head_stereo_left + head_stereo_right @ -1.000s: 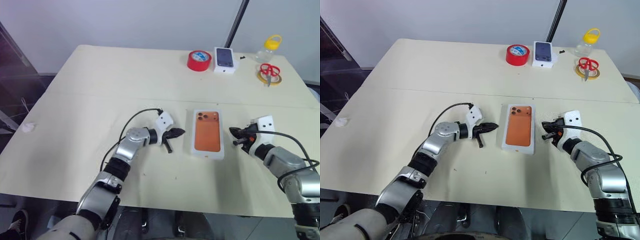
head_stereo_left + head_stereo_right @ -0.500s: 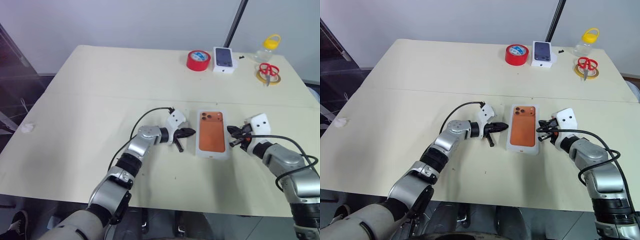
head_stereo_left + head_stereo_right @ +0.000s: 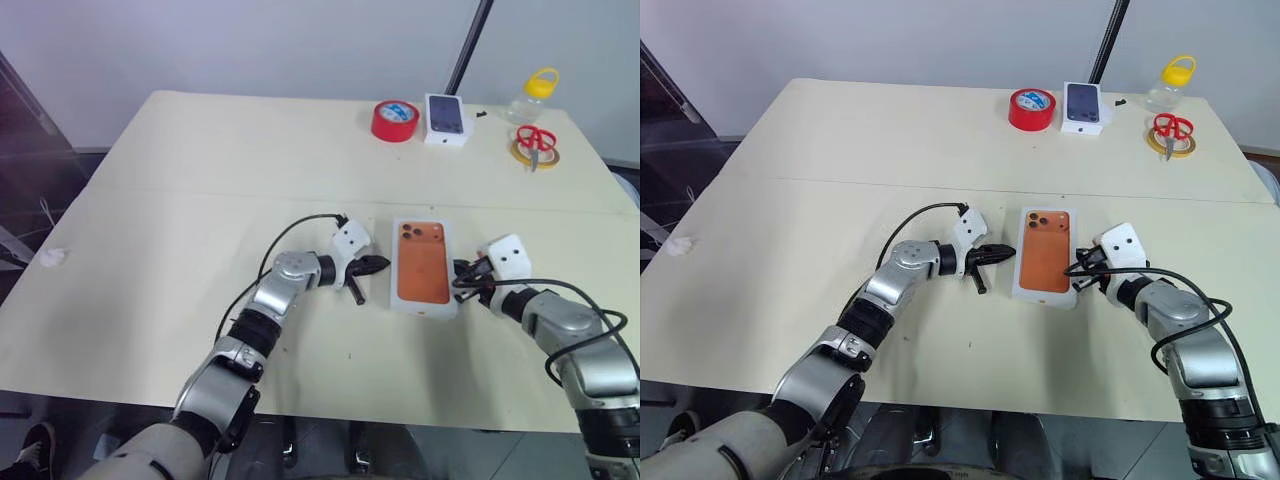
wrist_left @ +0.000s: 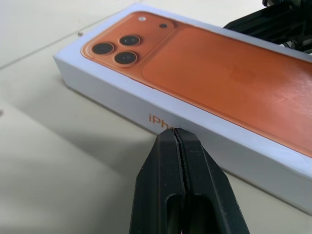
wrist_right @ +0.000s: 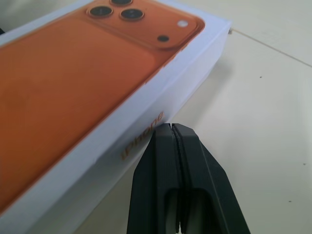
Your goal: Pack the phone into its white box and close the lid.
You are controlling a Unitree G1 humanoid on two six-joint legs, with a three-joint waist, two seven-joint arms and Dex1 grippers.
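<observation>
Now, from the head cameras, the white box point(image 3: 424, 268), its closed top printed with an orange phone, lies mid-table between both arms. In the left wrist view, the left gripper point(image 4: 174, 132) is clenched empty against its side. In the right wrist view, the right gripper point(image 5: 170, 127) is likewise pinched shut against the opposite side.

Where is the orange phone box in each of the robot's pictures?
Left eye view: the white box lies on the table between the two grippers.
Right eye view: the same, a bit left of there.
Left wrist view: it runs across, beyond the shut fingers.
Right wrist view: it sits beside the shut fingers.
Shared landmark: the printed camera lenses.
</observation>
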